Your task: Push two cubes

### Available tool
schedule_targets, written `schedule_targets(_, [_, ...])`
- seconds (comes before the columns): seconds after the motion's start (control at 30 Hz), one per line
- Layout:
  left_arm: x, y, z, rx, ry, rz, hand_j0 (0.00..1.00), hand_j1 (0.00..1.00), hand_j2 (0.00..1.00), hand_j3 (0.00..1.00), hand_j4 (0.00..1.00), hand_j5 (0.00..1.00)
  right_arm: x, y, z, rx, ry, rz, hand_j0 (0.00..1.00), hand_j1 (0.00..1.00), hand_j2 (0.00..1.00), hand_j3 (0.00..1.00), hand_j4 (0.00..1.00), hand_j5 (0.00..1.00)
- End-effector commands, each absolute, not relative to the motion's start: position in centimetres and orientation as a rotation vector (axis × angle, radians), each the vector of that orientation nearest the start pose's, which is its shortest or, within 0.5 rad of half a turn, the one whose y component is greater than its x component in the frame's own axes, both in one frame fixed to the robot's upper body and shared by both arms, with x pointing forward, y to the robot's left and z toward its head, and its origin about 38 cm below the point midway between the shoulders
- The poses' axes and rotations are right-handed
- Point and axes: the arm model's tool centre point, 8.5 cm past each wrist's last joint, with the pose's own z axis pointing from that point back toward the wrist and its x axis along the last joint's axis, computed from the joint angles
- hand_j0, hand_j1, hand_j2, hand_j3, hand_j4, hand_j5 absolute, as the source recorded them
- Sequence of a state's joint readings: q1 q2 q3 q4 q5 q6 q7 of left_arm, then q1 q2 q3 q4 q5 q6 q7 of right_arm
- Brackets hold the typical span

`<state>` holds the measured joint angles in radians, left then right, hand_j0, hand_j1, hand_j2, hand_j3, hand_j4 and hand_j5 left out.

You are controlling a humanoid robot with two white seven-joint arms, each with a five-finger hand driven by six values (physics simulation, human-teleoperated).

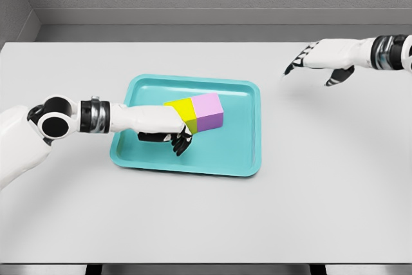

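Pale worktop [206,223], level. Teal tray [248,159] near centre, slightly toward the left edge; raised rim likely to stop sliding loads or drag the tray along. Left hand [168,127] inside the tray, fingers curled downward, gripping nothing, pressed against the yellow cube [183,113]. Pink cube [208,111] touching the yellow, on its right. Off-centre force liable to rotate the pair and split them. Right hand [318,62] near the far right corner, fingers spread, idle.
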<state>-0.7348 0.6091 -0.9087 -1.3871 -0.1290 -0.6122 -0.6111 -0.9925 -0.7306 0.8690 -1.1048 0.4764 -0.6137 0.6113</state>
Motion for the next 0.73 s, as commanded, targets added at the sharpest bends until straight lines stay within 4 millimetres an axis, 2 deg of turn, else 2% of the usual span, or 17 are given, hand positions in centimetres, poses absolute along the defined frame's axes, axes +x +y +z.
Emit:
schedule_targets(0.0, [41.0,17.4,17.0,-0.207,-1.55,-2.132,0.44,0.44,0.44,0.44,0.44,0.44,50.7,-33.4,25.1,-0.556,-1.118,2.147,1.0,1.0,1.0,1.0,1.0,1.0])
schedule_targets(0.03, [40.4,16.7,17.5,-0.222,-1.574,-2.15,0.52,0.52,0.52,0.52,0.52,0.52,50.6,-34.7,26.3,-0.59,-1.134,2.109,1.0,1.0,1.0,1.0,1.0,1.0])
schedule_targets(0.07, [39.5,16.4,18.6,-0.234,-1.607,-2.174,0.54,0.54,0.54,0.54,0.54,0.54,50.4,-35.8,26.9,-0.609,-1.188,2.035,1.0,1.0,1.0,1.0,1.0,1.0])
schedule_targets(0.1, [38.8,17.1,19.6,-0.247,-1.625,-2.175,0.58,0.58,0.58,0.58,0.58,0.58,50.3,-36.2,26.8,-0.611,-1.196,2.016,1.0,1.0,1.0,1.0,1.0,1.0])
schedule_targets(0.17, [38.6,18.8,22.1,-0.278,-1.68,-2.101,0.77,0.77,0.77,0.77,0.77,0.77,50.2,-36.2,26.4,-0.601,-1.192,2.016,1.0,1.0,1.0,1.0,1.0,1.0])
schedule_targets(0.2, [39.4,21.2,24.3,-0.211,-1.719,-2.041,0.85,0.85,0.85,0.85,0.85,0.85,50.1,-36.2,26.1,-0.596,-1.189,2.016,1.0,1.0,1.0,1.0,1.0,1.0])
schedule_targets(0.23, [39.8,23.2,25.7,-0.162,-1.722,-2.007,0.94,0.94,0.94,0.94,0.94,0.94,50.1,-36.2,26.0,-0.593,-1.188,2.018,1.0,1.0,1.0,1.0,1.0,1.0])
schedule_targets(0.27, [40.5,27.0,28.2,-0.061,-1.732,-1.934,1.0,1.0,1.0,1.0,1.0,1.0,50.1,-36.0,26.2,-0.596,-1.194,2.023,1.0,1.0,1.0,1.0,1.0,1.0])
schedule_targets(0.3, [41.7,30.6,29.5,0.051,-1.713,-1.864,1.0,1.0,1.0,1.0,1.0,1.0,50.0,-35.8,26.3,-0.598,-1.199,2.03,1.0,1.0,1.0,1.0,1.0,1.0])
schedule_targets(0.33, [44.1,35.7,29.6,0.173,-1.672,-1.71,1.0,1.0,1.0,1.0,1.0,1.0,49.9,-35.5,26.6,-0.602,-1.207,2.038,1.0,1.0,1.0,1.0,1.0,1.0])
schedule_targets(0.37, [45.5,41.3,27.6,0.251,-1.579,-1.544,1.0,1.0,1.0,1.0,1.0,1.0,49.9,-35.4,26.6,-0.601,-1.208,2.046,1.0,1.0,1.0,1.0,1.0,1.0])
schedule_targets(0.4, [45.9,43.2,27.9,0.28,-1.583,-1.469,1.0,1.0,1.0,1.0,1.0,1.0,49.8,-35.6,26.6,-0.604,-1.203,2.045,1.0,1.0,1.0,1.0,1.0,1.0])
schedule_targets(0.43, [46.1,42.9,27.9,0.274,-1.605,-1.455,1.0,1.0,1.0,1.0,1.0,1.0,49.8,-35.7,26.8,-0.608,-1.201,2.044,1.0,1.0,1.0,1.0,1.0,1.0])
schedule_targets(0.47, [46.5,42.0,26.7,0.243,-1.608,-1.439,1.0,1.0,1.0,1.0,1.0,1.0,49.7,-36.1,26.9,-0.615,-1.192,2.042,1.0,1.0,1.0,1.0,1.0,1.0])
schedule_targets(0.53, [46.6,42.4,25.8,0.238,-1.589,-1.425,1.0,1.0,1.0,1.0,1.0,1.0,49.7,-36.1,26.8,-0.614,-1.191,2.043,1.0,1.0,1.0,1.0,1.0,1.0])
schedule_targets(0.7, [46.7,42.3,25.2,0.229,-1.58,-1.421,1.0,1.0,1.0,1.0,1.0,1.0,49.7,-35.7,26.4,-0.6,-1.189,2.054,1.0,1.0,1.0,1.0,1.0,1.0])
